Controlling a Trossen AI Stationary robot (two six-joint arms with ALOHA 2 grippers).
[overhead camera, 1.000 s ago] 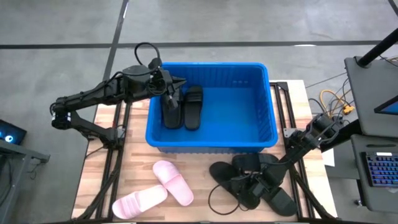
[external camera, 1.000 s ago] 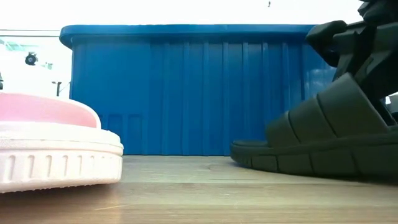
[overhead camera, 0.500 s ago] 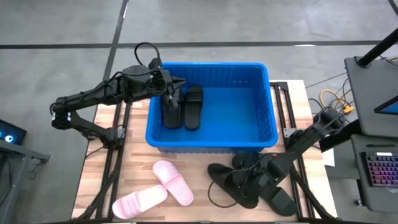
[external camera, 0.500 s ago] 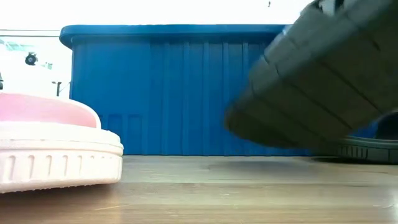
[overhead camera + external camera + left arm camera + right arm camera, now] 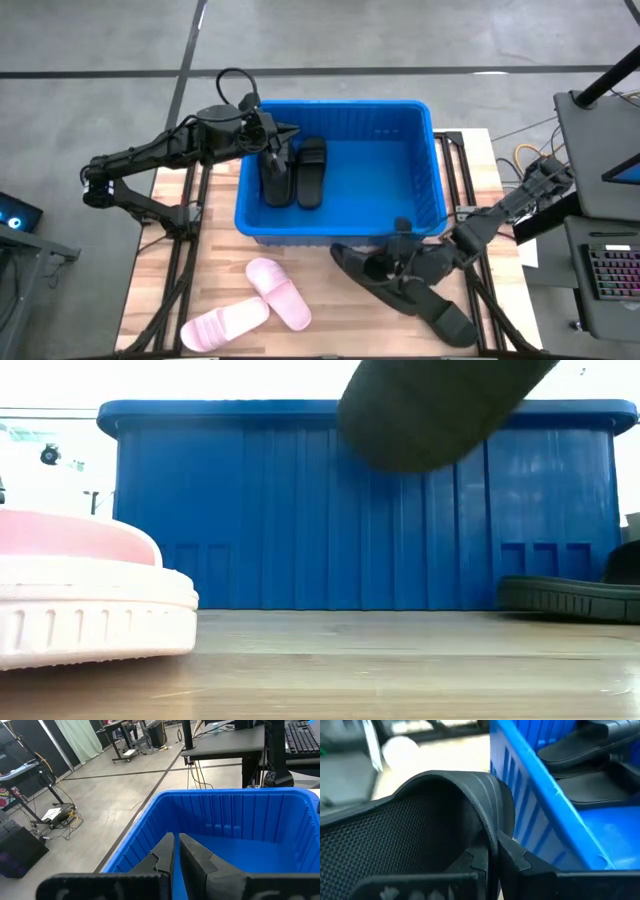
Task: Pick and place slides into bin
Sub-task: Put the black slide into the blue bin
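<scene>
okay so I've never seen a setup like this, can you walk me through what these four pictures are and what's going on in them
It is a robot with two dark arms at a wooden table, photographed at once from overhead, from tabletop level, and from a camera on each wrist. A blue bin already holds two black slides. The left gripper, shut and empty, hangs high over one of them. The right gripper is shut on the strap of a black slide, lifted off the table beside the bin. Another black slide and two pink slides lie on the table.

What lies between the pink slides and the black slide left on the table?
High view: the black slide lifted in the right gripper hangs between the pink slides and the black slide.
</scene>
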